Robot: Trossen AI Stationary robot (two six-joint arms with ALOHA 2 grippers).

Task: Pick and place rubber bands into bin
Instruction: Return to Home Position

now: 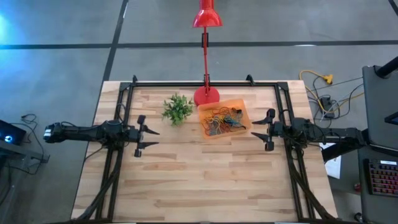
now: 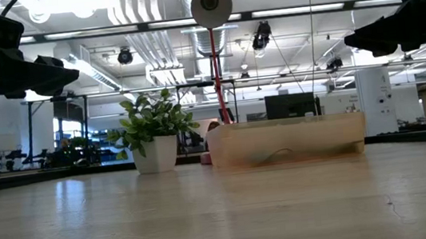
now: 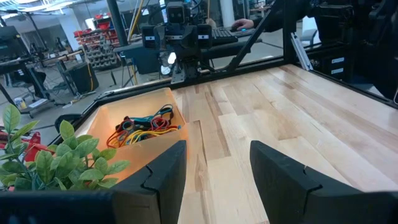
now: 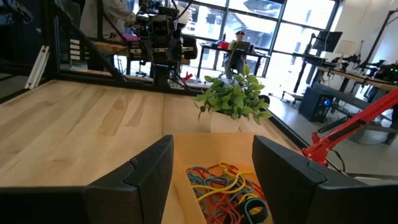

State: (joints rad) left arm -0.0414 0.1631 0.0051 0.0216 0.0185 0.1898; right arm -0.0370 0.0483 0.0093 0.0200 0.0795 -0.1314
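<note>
The orange bin (image 1: 242, 127) sits on the table's far middle, right of the small plant. A tangle of rubber bands (image 1: 222, 120) in mixed colours lies inside it, also seen in the left wrist view (image 3: 142, 129) and the right wrist view (image 4: 225, 191). My left gripper (image 1: 149, 138) hovers open at the table's left side, well away from the bin. My right gripper (image 1: 256, 130) hovers open just right of the bin, pointing at it. Neither touches anything. In the low view the bin (image 2: 288, 140) rests flat on the table.
A small green plant in a white pot (image 1: 176, 109) stands left of the bin. A red lamp's base (image 1: 206, 95) stands behind the bin, its head (image 1: 206, 15) reaching past the far edge. A black frame (image 1: 186, 83) runs along the table's far and side edges. Bare wood lies toward the near edge.
</note>
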